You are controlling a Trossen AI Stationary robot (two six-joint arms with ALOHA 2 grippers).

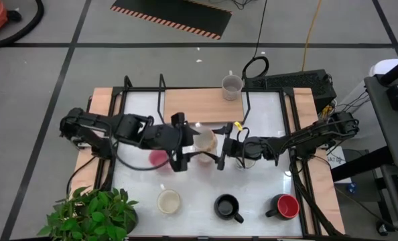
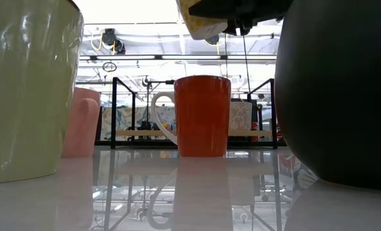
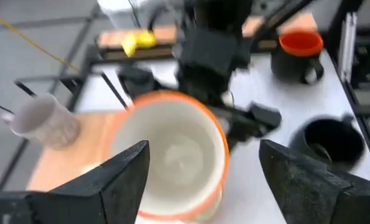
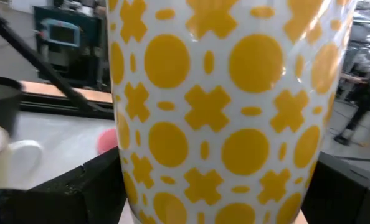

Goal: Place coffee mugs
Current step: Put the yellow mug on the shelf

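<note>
Both grippers meet mid-table at a lifted white mug with yellow pattern (image 4: 225,106).
Left gripper (image 1: 183,150) fingers spread either side of the mug, not clearly touching. Right gripper (image 1: 224,148) just beside it; grip: cannot tell. Pink mug (image 1: 158,158), cream mug (image 1: 169,201), black mug (image 1: 227,207), red-and-black mug (image 1: 285,206) on table; grey mug (image 1: 232,86) at far edge.

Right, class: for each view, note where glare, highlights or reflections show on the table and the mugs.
Low view: the glossy tabletop mirrors the orange mug, and bright highlights streak the cream mug. High view: the same tabletop shines bright white under the overhead light. Right wrist view: a soft sheen on the yellow-patterned mug.
</note>
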